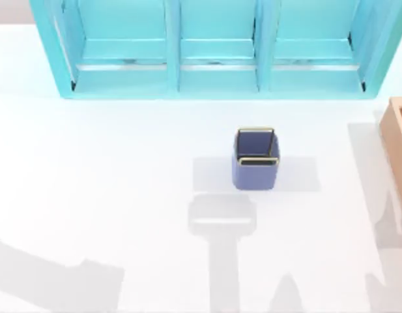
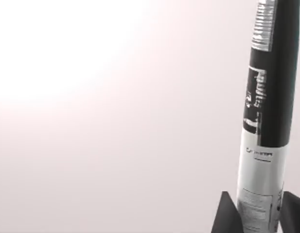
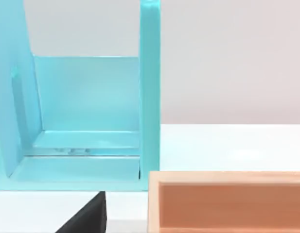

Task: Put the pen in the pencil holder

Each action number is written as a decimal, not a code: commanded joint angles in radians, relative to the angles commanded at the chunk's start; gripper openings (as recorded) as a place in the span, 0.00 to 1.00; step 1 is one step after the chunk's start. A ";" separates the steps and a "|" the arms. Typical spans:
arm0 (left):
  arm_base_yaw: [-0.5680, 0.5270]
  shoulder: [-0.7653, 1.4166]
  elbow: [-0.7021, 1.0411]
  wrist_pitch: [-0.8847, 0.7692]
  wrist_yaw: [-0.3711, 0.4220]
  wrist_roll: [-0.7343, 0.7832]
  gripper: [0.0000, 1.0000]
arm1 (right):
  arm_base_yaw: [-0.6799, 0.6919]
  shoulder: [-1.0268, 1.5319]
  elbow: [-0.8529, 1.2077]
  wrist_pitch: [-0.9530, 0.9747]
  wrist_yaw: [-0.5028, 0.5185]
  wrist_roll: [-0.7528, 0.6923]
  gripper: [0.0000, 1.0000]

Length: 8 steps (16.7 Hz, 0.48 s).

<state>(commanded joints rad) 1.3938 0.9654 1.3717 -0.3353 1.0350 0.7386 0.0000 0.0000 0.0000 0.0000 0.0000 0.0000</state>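
The pen (image 2: 264,121), pinched near its lower end between the left gripper's (image 2: 259,213) fingers, looked light, stiff and slippery, well apart from the pencil holder (image 1: 256,160) mid-table.

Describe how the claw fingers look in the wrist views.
Left claw: two matte black, wedge-shaped fingertips tapering to points, with no markings or cables visible. Right claw: one black, angular finger with a slanted edge, equally plain.
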 joint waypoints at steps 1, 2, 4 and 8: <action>0.027 -0.047 0.031 0.090 0.044 0.078 0.00 | 0.000 0.000 0.000 0.000 0.000 0.000 1.00; 0.054 -0.094 0.063 0.182 0.088 0.159 0.00 | 0.000 0.000 0.000 0.000 0.000 0.000 1.00; 0.111 -0.188 0.131 0.373 0.179 0.326 0.00 | 0.000 0.000 0.000 0.000 0.000 0.000 1.00; 0.231 -0.375 0.284 0.769 0.355 0.669 0.00 | 0.000 0.000 0.000 0.000 0.000 0.000 1.00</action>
<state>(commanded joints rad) 1.6244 0.5907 1.6556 0.4332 1.3900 1.4076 0.0000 0.0000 0.0000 0.0000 0.0000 0.0000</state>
